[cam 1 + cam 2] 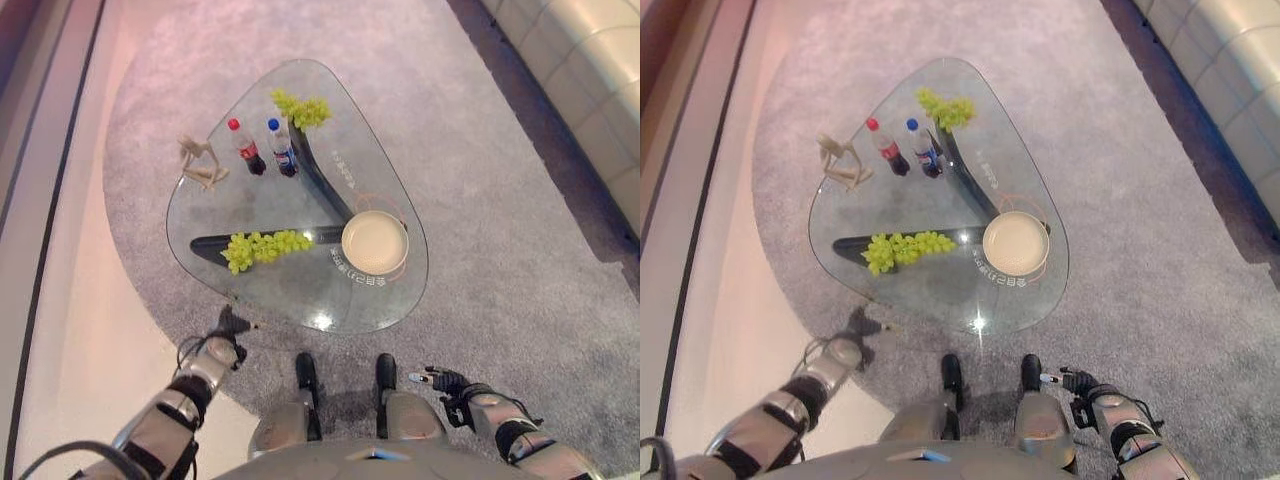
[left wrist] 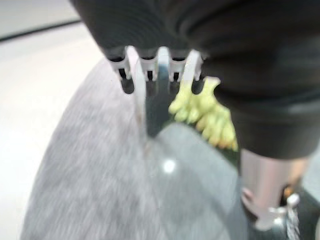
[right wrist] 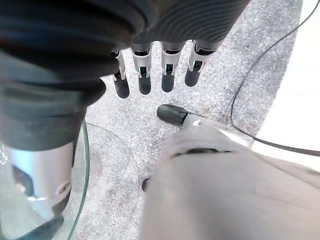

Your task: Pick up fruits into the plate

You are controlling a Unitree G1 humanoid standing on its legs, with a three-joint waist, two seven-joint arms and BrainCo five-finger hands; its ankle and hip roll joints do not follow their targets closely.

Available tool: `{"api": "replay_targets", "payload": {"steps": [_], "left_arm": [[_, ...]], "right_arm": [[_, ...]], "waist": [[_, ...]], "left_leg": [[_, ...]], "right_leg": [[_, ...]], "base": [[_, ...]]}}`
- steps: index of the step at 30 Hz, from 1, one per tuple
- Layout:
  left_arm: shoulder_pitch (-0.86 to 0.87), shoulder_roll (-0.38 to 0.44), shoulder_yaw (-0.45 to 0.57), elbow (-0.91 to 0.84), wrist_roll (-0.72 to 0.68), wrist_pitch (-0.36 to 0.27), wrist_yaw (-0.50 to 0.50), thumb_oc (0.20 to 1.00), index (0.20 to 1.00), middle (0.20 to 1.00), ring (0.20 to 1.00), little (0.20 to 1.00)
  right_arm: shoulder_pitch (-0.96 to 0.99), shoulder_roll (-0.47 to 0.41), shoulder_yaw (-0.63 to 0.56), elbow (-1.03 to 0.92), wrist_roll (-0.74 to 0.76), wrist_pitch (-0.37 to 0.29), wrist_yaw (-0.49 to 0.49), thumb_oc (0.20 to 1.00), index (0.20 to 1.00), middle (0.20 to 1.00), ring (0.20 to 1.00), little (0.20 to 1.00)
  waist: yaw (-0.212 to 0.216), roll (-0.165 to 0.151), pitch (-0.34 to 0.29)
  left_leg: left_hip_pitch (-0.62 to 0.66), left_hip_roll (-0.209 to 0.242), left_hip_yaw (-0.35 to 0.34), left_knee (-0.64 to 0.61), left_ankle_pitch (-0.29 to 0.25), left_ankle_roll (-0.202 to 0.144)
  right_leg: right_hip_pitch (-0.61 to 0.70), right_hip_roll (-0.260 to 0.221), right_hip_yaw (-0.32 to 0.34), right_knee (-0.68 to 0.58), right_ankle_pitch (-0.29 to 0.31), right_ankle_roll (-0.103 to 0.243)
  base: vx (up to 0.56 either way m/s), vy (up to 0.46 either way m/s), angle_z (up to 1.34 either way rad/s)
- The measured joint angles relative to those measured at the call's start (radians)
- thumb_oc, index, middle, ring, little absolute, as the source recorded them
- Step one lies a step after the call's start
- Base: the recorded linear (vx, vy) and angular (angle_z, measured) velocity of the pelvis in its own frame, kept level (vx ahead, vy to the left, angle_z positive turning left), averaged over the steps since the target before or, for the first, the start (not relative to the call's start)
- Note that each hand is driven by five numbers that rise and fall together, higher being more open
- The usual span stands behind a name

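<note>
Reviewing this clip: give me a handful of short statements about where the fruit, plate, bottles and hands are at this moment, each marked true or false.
1. The plate already holds grapes. False: it is empty.
2. One grape bunch lies on the glass table to the left of the plate. True.
3. A second grape bunch lies at the table's far end, past the two bottles. True.
4. The left hand is holding a grape bunch. False: it is at the table's near-left edge, holding nothing.
5. The right hand rests on the plate. False: it hangs below the table's near edge, fingers straight, touching nothing.
6. A pale figurine stands left of the bottles. True.
</note>
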Motion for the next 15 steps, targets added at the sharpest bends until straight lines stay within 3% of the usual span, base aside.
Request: {"api": "replay_targets", "payload": {"steps": [2,6,15], "left_arm": [[-0.048,0.064,-0.018,-0.021,0.031,0.004,0.019,1.000,1.000,1.000,1.000,1.000],[-0.133,0.147,-0.024,-0.021,0.079,0.006,0.037,1.000,1.000,1.000,1.000,1.000],[-0.371,0.223,-0.061,0.065,0.219,0.090,0.059,1.000,1.000,1.000,1.000,1.000]], "right_arm": [[-0.025,-0.010,0.012,-0.014,0.017,-0.008,0.001,1.000,1.000,1.000,1.000,1.000],[-0.050,-0.029,0.016,-0.016,0.047,-0.018,0.003,1.000,1.000,1.000,1.000,1.000],[-0.115,-0.041,0.027,-0.058,0.152,-0.050,0.001,1.000,1.000,1.000,1.000,1.000]], "waist": [[-0.009,0.002,0.060],[-0.018,0.005,0.109],[-0.045,-0.008,0.209]], "left_leg": [[-0.006,0.007,0.005,0.000,0.007,-0.009],[-0.051,0.009,0.009,0.001,0.023,-0.019],[-0.115,0.023,0.037,0.001,0.039,-0.031]], "right_leg": [[-0.008,0.001,0.003,0.001,0.007,-0.005],[-0.054,0.005,0.002,0.004,0.018,-0.012],[-0.135,0.016,0.017,0.023,0.029,-0.022]], "base": [[-0.09,0.016,-0.08],[-0.06,-0.011,-0.01],[-0.07,-0.037,-0.08]]}}
